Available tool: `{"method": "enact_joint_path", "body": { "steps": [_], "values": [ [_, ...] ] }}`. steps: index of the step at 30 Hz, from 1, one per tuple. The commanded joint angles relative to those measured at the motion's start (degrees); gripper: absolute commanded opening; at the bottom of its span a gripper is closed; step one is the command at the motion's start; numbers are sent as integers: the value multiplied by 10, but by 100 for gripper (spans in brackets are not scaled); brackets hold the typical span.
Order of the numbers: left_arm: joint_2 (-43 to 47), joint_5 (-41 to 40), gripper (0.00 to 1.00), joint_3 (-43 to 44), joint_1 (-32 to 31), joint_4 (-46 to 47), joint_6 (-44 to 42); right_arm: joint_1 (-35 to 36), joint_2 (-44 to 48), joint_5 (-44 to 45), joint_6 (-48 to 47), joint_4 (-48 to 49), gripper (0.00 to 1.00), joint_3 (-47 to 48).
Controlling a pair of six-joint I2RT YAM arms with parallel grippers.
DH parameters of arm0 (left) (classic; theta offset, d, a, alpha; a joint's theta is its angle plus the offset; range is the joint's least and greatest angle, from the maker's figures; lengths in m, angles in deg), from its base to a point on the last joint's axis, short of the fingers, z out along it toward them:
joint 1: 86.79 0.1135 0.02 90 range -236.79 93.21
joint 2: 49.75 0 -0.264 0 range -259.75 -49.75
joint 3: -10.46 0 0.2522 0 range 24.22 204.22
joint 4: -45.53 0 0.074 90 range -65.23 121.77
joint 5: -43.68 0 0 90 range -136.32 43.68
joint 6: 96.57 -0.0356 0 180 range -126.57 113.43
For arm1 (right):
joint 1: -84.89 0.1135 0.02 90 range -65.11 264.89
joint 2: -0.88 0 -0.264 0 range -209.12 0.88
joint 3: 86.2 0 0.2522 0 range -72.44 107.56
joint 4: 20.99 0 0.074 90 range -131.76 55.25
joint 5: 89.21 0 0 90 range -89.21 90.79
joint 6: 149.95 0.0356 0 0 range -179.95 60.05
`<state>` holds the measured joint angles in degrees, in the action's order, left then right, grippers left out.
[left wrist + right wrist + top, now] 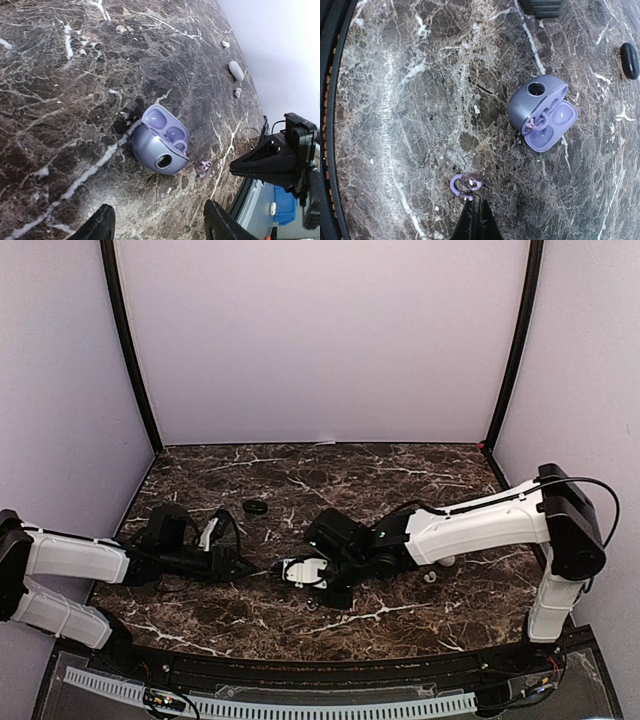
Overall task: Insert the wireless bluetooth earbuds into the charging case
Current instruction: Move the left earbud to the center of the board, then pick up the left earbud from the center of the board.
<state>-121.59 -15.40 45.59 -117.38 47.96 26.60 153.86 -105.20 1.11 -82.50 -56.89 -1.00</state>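
Left gripper (159, 207) spread near open lavender oval charging case (160, 145) | right gripper (475, 207) pressed together at loose lavender earbud (465, 184); contact unclear; both indistinct from above

The left arm (70, 558) and the right arm (480, 523) share one build: rounded white link covers alternating with black joint housings. On the right arm, a boxy black housing (572, 525) caps the white upright link, and a thin black cable (608, 485) arcs out of it. A small green indicator light (384, 535) shows on the black wrist section. Each wrist ends in a black body with a white insert. The left gripper (159, 222) has matte black fingers (98, 225) with rounded tips. The right gripper (475, 207) has black fingers tapering to a narrow wedge.
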Motion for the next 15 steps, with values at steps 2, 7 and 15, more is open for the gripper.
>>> {"method": "enact_joint_path", "body": {
  "steps": [2,7,15],
  "values": [
    [17,57,63,-25,-17,74,0,-21,60,-59,59,81,0,-66],
    [27,1,66,-19,-30,57,-43,-33,79,-72,94,95,6,-95],
    [9,-26,66,10,-30,22,-55,-32,33,-51,87,112,20,-111]
  ]
}}
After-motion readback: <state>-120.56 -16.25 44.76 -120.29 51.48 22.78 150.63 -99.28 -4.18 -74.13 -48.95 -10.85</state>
